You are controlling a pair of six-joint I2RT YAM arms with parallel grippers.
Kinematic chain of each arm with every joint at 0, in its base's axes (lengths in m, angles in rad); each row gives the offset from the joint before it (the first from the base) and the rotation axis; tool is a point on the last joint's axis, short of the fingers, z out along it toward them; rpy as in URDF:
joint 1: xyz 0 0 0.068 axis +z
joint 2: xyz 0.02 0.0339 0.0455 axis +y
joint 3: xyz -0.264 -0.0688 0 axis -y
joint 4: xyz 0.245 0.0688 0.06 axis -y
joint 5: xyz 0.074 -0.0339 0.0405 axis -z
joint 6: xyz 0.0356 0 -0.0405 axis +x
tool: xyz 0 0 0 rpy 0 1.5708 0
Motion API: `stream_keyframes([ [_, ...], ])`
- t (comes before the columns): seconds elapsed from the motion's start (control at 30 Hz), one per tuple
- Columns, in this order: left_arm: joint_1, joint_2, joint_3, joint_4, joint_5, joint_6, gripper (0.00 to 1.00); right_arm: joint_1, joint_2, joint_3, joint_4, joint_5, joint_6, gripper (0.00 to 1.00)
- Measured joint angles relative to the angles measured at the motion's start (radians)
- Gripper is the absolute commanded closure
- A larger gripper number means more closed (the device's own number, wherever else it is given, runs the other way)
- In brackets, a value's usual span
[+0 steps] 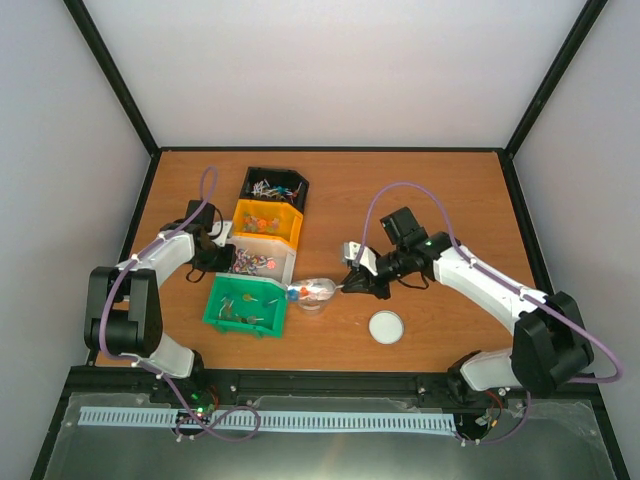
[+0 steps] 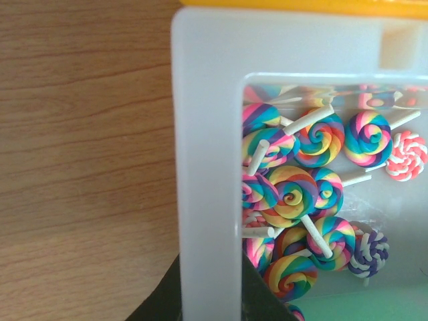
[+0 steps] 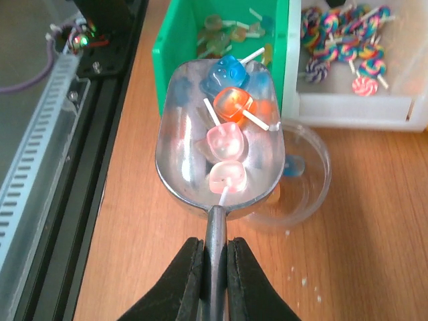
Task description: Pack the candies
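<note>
— So, starting at the left: what is the left gripper (image 2: 208, 307) doing?
— It's clenched on the wall of the white bin (image 2: 204, 134), a dark finger on either side. It is well apart from the pour.
— And the candies?
— A small heap of candies (image 3: 231, 103), blue, orange and pink, each on a stick, lies in the bowl of the scoop (image 3: 184, 167). The right gripper (image 3: 215, 257) is clamped on the scoop's handle.
— Which way does it lie?
— Its long axis runs straight ahead of the jaws, bowl forward and roughly level. The green bin (image 3: 167, 47) is just beyond the tip. The clear jar (image 3: 311, 180) sits underneath, offset to the right in the wrist view.
— So the pour?
— I'd judge it needs a shift or roll toward the jar's side, or sweets may spill past its left rim.
</note>
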Motion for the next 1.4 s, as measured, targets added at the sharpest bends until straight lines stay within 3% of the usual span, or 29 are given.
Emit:
stream_keyframes([
  [0.63, 0.000, 0.002, 0.000, 0.003, 0.009, 0.000, 0.99, -0.001, -0.005, 0.097, -0.225, 0.330, -0.046, 0.97],
  [0.9, 0.000, 0.009, 0.005, 0.004, 0.016, 0.000, 0.99, 0.001, 0.011, 0.192, -0.300, 0.380, -0.055, 0.97],
  [1.4, 0.000, 0.011, 0.006, 0.004, 0.019, 0.000, 0.96, 0.049, 0.031, 0.223, -0.387, 0.460, -0.075, 0.97],
])
